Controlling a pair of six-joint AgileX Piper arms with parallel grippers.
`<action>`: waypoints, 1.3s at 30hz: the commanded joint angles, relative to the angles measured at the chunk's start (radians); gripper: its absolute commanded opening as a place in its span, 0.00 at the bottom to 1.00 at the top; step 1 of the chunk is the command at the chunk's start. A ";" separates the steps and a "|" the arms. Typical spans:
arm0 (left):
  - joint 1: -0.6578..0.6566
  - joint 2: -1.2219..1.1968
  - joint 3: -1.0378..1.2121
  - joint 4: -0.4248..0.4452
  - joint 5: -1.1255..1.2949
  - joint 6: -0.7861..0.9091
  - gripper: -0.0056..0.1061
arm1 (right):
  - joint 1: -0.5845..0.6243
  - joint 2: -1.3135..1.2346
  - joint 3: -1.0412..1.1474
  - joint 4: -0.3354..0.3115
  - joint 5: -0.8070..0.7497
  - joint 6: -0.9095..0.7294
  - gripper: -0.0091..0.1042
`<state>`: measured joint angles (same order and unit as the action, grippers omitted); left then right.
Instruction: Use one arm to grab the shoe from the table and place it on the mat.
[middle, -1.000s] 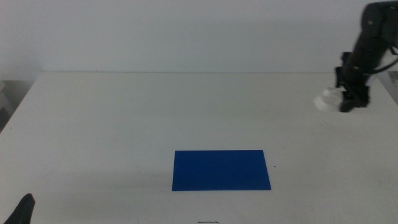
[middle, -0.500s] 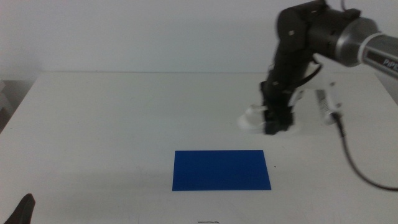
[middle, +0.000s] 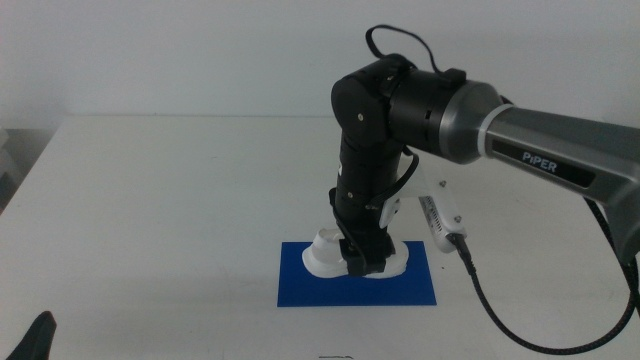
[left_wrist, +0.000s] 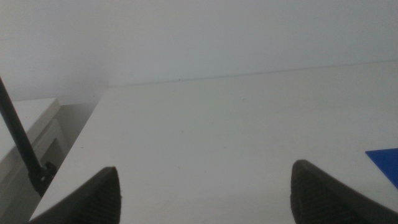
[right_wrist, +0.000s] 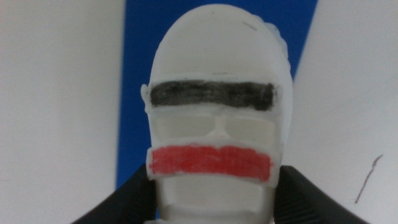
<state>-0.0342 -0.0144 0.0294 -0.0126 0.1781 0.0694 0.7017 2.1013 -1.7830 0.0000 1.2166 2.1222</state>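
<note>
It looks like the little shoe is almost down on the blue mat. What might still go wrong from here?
The right gripper is shut on the shoe, which sits over the mat's upper part; released here, one end might land off the mat. Whether the sole touches the mat is unclear, so letting go early could tip it. The thin mat might also shift if the shoe drags. The left gripper waits open, away from the action.

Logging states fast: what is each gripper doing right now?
Left gripper: open, holding nothing, waiting at the table's near-left edge.
Right gripper: closed on the shoe, over the mat.
</note>
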 joint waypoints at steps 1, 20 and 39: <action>-0.004 -0.019 -0.003 -0.009 -0.083 -0.015 0.89 | 0.003 -0.059 -0.022 -0.006 0.083 0.017 0.08; -0.004 -0.019 -0.003 -0.009 -0.083 -0.015 0.89 | 0.002 -0.060 -0.022 -0.352 0.076 -1.990 0.08; -0.004 -0.019 -0.003 -0.009 -0.083 -0.015 0.89 | -0.001 -0.060 -0.022 -0.072 0.053 -2.869 0.08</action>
<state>-0.0342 -0.0144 0.0294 -0.0126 0.1781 0.0694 0.7041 2.1052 -1.7819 -0.0970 1.2213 -0.6819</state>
